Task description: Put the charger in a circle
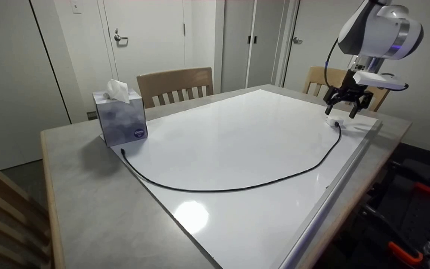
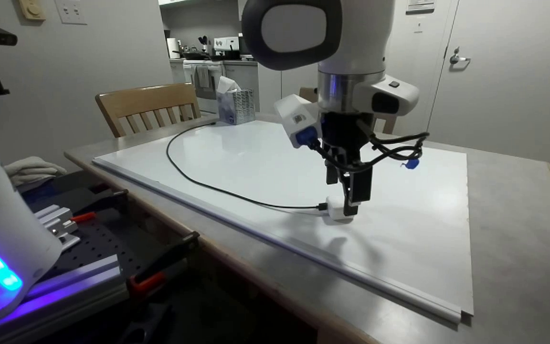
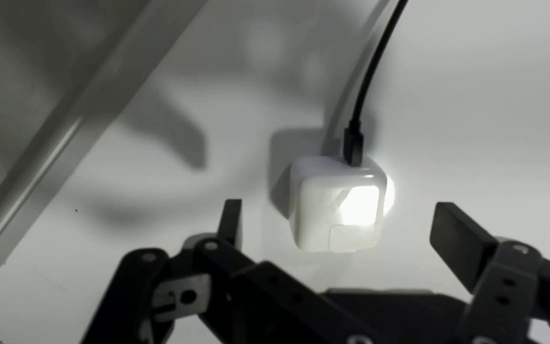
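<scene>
gripper (image 3: 342, 224): hangs low over the white board (image 1: 237, 142); its fingers (image 3: 463, 248) stand wide apart, holding nothing.
plug block (image 3: 322, 210): white, resting on the board; in the wrist view it sits between the fingers, about midway, bare board showing in the gap to either side.
height of fingers: tips show just above the plug block in an exterior view; they do not reach down beside it.
connector (image 3: 353, 148): dark, seated in the plug block, at its upper right in the wrist view.
cable (image 3: 364, 87): black, leads off from the connector toward the top of the wrist view, away from the gripper.
charger (image 1: 207, 191): laid out over the board in one long open curve, seen in both exterior views; its two ends lie well apart.
dark tip (image 1: 122, 151): far end, on the board close to its edge, near the tissue box (image 1: 123, 121), well apart from the gripper.
tissue box: upright at a corner of the board.
rail (image 3: 65, 143): along one side of the board, near the plug block.
table (image 1: 95, 209): grey top, under the board.
</scene>
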`<state>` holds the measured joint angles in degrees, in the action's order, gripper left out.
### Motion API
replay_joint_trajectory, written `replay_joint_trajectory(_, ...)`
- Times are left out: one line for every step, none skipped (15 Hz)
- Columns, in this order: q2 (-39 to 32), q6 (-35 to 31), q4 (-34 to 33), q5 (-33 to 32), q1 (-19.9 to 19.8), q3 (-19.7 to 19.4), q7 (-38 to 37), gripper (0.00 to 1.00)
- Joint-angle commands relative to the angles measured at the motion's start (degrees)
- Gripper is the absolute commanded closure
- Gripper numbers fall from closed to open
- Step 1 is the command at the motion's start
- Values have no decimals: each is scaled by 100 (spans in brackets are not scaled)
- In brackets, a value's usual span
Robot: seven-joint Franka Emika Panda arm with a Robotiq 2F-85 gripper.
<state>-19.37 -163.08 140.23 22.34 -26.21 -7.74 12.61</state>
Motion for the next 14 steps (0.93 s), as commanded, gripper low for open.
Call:
replay_joint_trajectory(-286,-17,-183,209,-252,220,358,0)
replay_joint_trajectory(-343,-13,-224,214,-283,251,387,0)
replay_joint_trajectory(-392,-10,-268,208,-309,279,405,0)
replay_joint_trajectory(-396,-52,-237,204,-299,314,394,0)
replay_joint_trajectory(-378,-85,-199,122,-314,357,310,22)
replay_joint_trajectory(-373,-102,-182,103,-296,367,284,28)
replay_joint_trajectory(-358,-110,-160,80,-281,373,271,34)
replay_joint_trajectory(-340,-110,-143,56,-270,376,271,42)
replay_joint_trajectory(-330,-116,-132,23,-250,371,261,50)
replay_joint_trajectory(-318,-124,-116,-17,-225,357,252,56)
replay_joint_trajectory(-311,-118,-112,-67,-207,338,248,64)
replay_joint_trajectory(-316,-121,-107,-142,-173,311,244,70)
replay_joint_trajectory(-316,-108,-111,-246,-133,264,229,74)
replay_joint_trajectory(-314,-95,-118,-369,-85,223,212,74)
